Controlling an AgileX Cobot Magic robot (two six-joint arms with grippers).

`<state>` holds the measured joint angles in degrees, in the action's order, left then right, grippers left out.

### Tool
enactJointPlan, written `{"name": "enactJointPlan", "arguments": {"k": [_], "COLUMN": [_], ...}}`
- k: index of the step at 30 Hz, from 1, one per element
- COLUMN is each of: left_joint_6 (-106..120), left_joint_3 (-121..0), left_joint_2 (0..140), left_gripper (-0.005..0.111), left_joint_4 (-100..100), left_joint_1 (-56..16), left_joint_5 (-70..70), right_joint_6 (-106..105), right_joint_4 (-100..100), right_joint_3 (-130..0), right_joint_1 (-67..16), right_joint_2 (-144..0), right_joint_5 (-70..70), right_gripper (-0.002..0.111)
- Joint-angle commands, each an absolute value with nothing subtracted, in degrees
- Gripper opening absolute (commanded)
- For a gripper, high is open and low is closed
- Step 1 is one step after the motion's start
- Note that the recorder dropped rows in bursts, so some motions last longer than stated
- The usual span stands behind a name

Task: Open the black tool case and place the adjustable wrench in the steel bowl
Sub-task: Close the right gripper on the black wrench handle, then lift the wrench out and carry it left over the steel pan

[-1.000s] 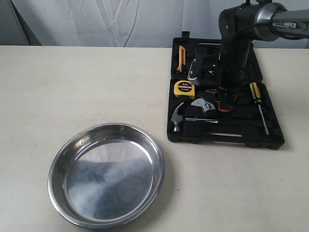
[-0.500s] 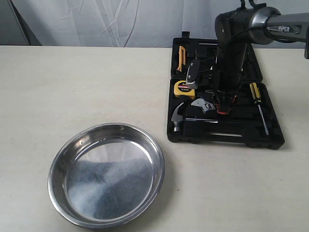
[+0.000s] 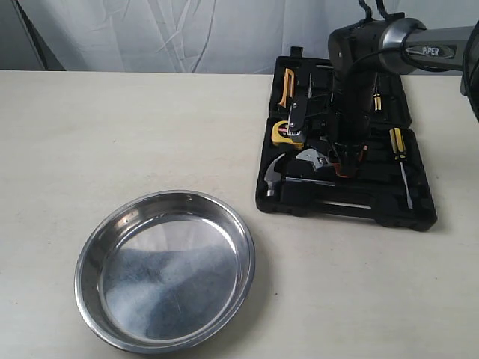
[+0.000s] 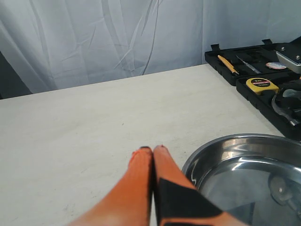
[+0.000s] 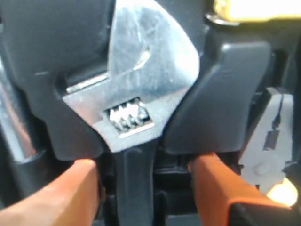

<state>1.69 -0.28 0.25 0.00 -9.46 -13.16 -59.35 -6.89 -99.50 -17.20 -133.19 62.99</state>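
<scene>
The black tool case (image 3: 389, 209) lies open at the right of the table. The adjustable wrench (image 3: 314, 160) rests in its moulded slot, silver head beside the hammer. In the right wrist view the wrench (image 5: 141, 80) fills the frame, thumbscrew showing, black handle running down between the two orange fingers. My right gripper (image 5: 143, 162) is open and straddles that handle, with a gap on each side. The steel bowl (image 3: 165, 277) sits empty at the front left. My left gripper (image 4: 153, 150) is shut on nothing, well above the table beside the bowl's rim (image 4: 211, 147).
Also in the case are a claw hammer (image 3: 272, 176), a yellow tape measure (image 3: 283, 132) and a yellow-and-black screwdriver (image 3: 400, 153). The right arm (image 3: 355, 82) hides the case's middle. A white curtain hangs behind the table.
The right arm has shifted a little to the left and lowered over the wrench. The case has turned slightly on the table. The bowl has not moved.
</scene>
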Motion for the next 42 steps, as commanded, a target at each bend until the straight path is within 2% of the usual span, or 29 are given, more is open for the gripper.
{"name": "enactJointPlan", "arguments": {"k": [1,5,6,7,15,42], "left_joint_6": [1.68,1.68,1.68,1.68,1.68,1.68], "left_joint_3": [0.0,0.0,0.0,0.0,0.0,0.0], "left_joint_2": [0.0,0.0,0.0,0.0,0.0,0.0], "left_gripper": [0.0,0.0,0.0,0.0,0.0,0.0], "left_joint_4": [0.0,0.0,0.0,0.0,0.0,0.0], "left_joint_1": [-9.86,-9.86,-9.86,-9.86,-9.86,-9.86], "left_joint_5": [-12.86,-12.86,-12.86,-12.86,-12.86,-12.86], "right_joint_6": [-57.48,-57.48,-56.94,-56.34,-55.91,-55.82], "right_joint_4": [-6.6,-5.95,-5.87,-5.64,-2.22,0.92], "right_joint_3": [-98.39,-98.39,-98.39,-98.39,-98.39,-98.39], "right_joint_1": [-16.68,-16.68,-16.68,-16.68,-17.52,-19.63], "right_joint_2": [-136.99,-136.99,-136.99,-136.99,-136.78,-124.9], "right_joint_5": [58.71,59.83,60.2,60.54,66.76,65.93], "right_gripper": [0.049,0.016,0.003,0.0,-0.001,-0.001]}}
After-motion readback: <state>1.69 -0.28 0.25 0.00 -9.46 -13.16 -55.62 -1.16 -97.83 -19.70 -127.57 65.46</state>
